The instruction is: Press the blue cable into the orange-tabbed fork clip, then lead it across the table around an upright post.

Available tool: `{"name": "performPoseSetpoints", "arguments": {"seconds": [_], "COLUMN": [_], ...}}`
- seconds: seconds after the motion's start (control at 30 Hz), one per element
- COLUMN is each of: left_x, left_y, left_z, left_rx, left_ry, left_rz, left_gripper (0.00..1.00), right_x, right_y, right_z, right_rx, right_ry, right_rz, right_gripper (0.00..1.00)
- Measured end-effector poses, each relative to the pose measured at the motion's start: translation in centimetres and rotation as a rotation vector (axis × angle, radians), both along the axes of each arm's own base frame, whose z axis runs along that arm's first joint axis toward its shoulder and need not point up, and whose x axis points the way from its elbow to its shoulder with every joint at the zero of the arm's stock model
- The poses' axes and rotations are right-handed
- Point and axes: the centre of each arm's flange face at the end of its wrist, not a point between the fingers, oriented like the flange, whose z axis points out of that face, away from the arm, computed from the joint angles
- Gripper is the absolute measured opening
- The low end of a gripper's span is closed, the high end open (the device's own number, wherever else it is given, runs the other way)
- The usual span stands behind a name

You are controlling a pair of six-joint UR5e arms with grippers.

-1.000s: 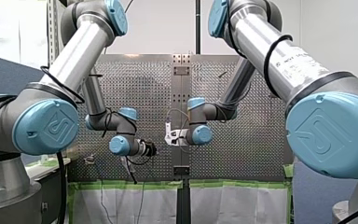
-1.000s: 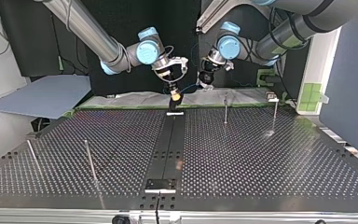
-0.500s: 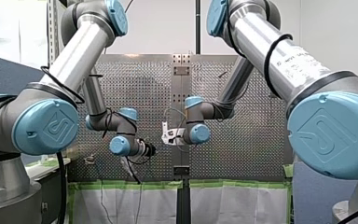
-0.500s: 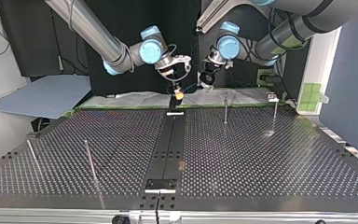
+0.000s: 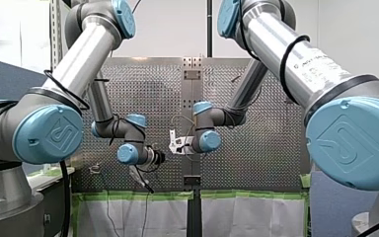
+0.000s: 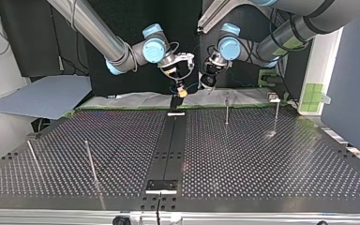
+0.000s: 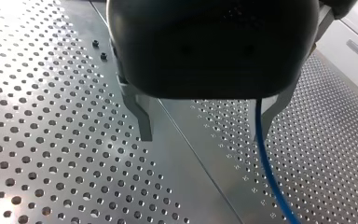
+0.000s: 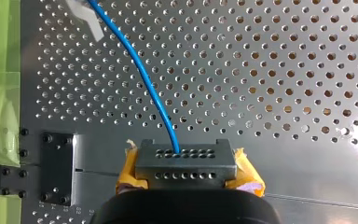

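Note:
In the right wrist view the blue cable (image 8: 145,79) runs from between my right gripper's (image 8: 185,161) yellow-padded fingers out over the perforated plate; that gripper is shut on it. In the top view my right gripper (image 6: 180,92) hangs above the table's far edge by the centre rail, with my left gripper (image 6: 206,81) close beside it. My left gripper (image 7: 204,126) is open, its metal fingers (image 7: 142,122) wide apart. The cable (image 7: 266,172) hangs just inside one finger, unclamped. A small clip-like fixture (image 6: 274,98) sits at the far edge; its colour is too small to tell.
Two upright posts (image 6: 226,108) (image 6: 276,114) stand at the top view's far right, and two leaning rods (image 6: 90,161) (image 6: 33,158) at its near left. A dark rail (image 6: 168,145) runs down the table's middle. Green tape (image 8: 2,93) edges the plate.
My right gripper has moved with the cable toward my left gripper, to the top view's right. My left gripper has barely shifted.

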Motion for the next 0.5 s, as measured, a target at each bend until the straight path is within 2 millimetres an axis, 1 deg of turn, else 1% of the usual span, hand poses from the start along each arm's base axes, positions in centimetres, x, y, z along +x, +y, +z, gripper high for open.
{"name": "performPoseSetpoints", "arguments": {"seconds": [0.13,0.17,0.2,0.23,0.4,0.43,0.47,0.5], "left_x": [-0.15,-0.20,-0.25,-0.32,-0.47,-0.48,-0.49,-0.52], "left_y": [0.00,0.05,0.11,0.22,0.68,0.74,0.77,0.78], "left_z": [-0.07,-0.10,-0.12,-0.18,-0.38,-0.39,-0.39,-0.40], "left_rx": [-0.028,-0.031,-0.029,-0.023,0.025,0.037,0.046,0.055], "left_ry": [0.019,0.024,0.030,0.037,0.046,0.044,0.042,0.041], "left_rz": [0.015,0.022,0.029,0.040,0.073,0.077,0.078,0.079], "left_gripper": [1.00,0.90,0.90,0.81,0.81,0.30,0.16,0.16], "right_x": [0.00,-0.01,-0.01,-0.01,-0.02,-0.02,-0.02,-0.01], "right_y": [0.04,0.04,0.04,0.04,0.04,0.05,0.05,0.06], "right_z": [0.00,-0.01,-0.02,-0.01,-0.01,-0.02,-0.01,-0.02], "right_rx": [0.002,0.003,0.003,0.003,0.004,0.004,0.004,0.004], "right_ry": [0.000,0.001,0.001,0.001,0.001,0.001,0.001,0.001], "right_rz": [0.000,0.000,0.000,-0.001,-0.001,-0.001,-0.001,-0.001], "right_gripper": [0.00,0.00,0.00,0.00,0.00,0.00,0.00,0.00]}}
